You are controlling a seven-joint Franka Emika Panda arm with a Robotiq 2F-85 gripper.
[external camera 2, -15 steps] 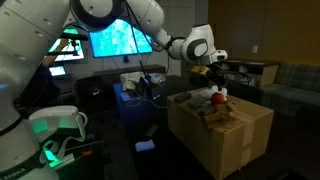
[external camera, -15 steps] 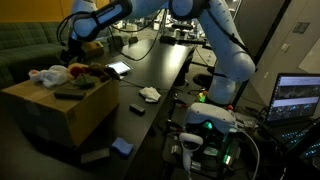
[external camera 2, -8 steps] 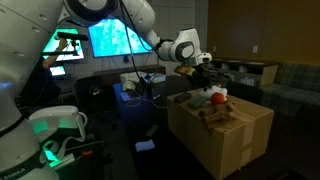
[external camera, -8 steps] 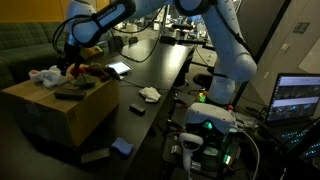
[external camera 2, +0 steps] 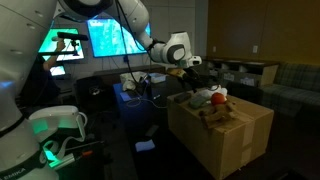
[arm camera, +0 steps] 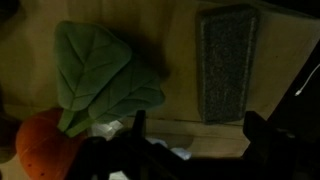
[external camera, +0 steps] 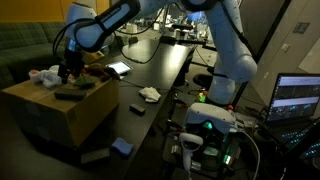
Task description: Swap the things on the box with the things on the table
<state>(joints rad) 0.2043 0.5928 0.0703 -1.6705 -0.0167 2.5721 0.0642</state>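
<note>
While it hovers over the box [external camera: 62, 112], the gripper [arm camera: 197, 132] gapes wide, apparently empty.

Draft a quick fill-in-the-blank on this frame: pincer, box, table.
1. The pincer hangs over the cardboard ___.
2. Its jaws stand ___.
3. In the wrist view, the leaf is ___ in colour.
4. The white wad lies on the black ___.
Missing words: box; open; green; table.
</note>
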